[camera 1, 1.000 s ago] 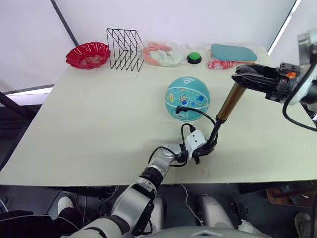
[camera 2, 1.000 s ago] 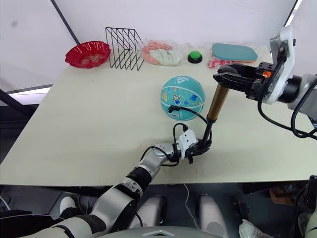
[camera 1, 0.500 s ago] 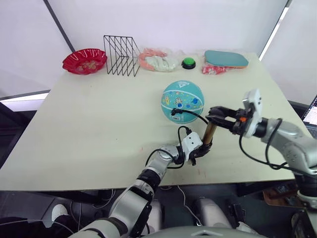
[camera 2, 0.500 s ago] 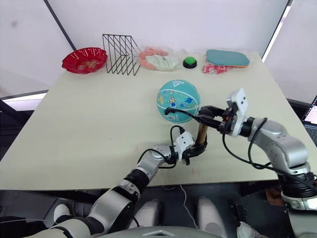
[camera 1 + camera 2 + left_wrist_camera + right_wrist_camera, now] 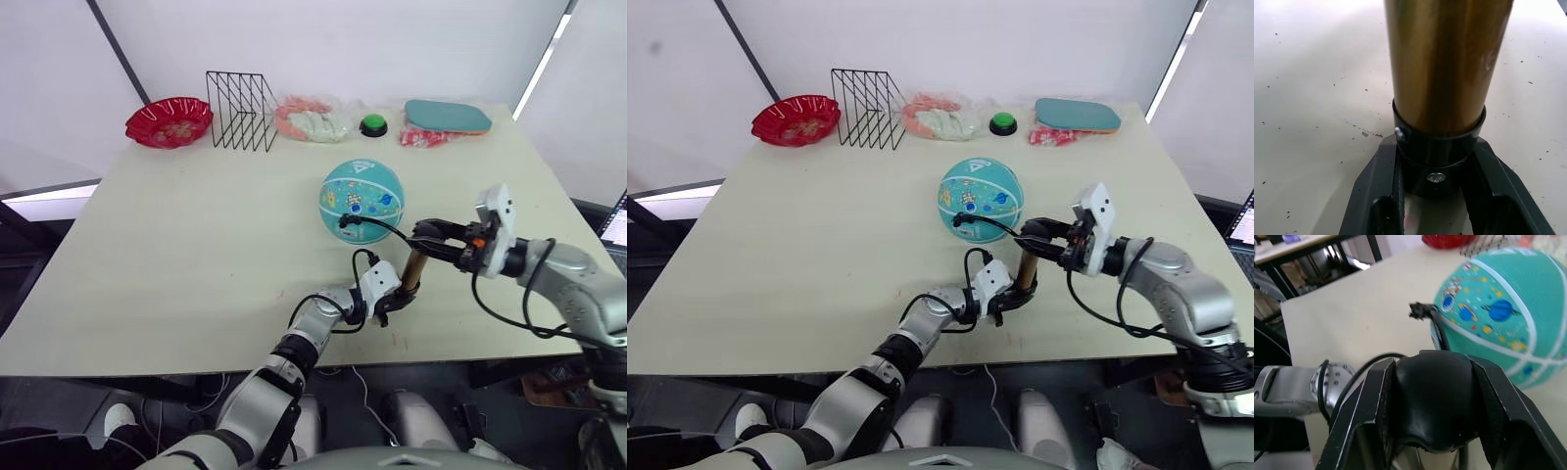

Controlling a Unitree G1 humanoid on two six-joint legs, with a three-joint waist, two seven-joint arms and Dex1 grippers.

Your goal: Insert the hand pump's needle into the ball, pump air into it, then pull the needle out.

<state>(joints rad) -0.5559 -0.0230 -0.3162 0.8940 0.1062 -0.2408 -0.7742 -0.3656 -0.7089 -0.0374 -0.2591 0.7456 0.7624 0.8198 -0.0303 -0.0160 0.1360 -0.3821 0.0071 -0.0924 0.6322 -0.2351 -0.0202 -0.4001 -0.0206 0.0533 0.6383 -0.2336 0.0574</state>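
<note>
Left eye view: the hand pump (image 5: pixel 413 268) stands near the table's (image 5: pixel 176 245) front edge, a little right of centre, tilted slightly. The left gripper (image 5: pixel 394 298) is clamped around the pump's black bottom cap; in the left wrist view both fingers (image 5: pixel 1376 196) press against that cap, with the bronze barrel rising above it. The right gripper (image 5: pixel 428 234) is closed over the black T-handle at the pump's top, and the right wrist view shows its fingers (image 5: pixel 1364 411) hugging the rounded handle. The ball (image 5: pixel 362 199) rests just behind the pump, roughly mid-table. The thin black hose (image 5: pixel 384 228) arcs from the pump to the ball's near side, where the needle (image 5: pixel 1419 311) fitting sits against the ball's skin; how deep the pin goes cannot be told.

Most of the left half of the table lies open. Along the far edge stand a red bowl (image 5: pixel 168 121), a black wire rack (image 5: pixel 241 98), a bagged item (image 5: pixel 312 119), a green button (image 5: pixel 372 124) and a teal paddle (image 5: pixel 448 116).

The ball carries cartoon prints and a triangular mark; no writing is readable.
</note>
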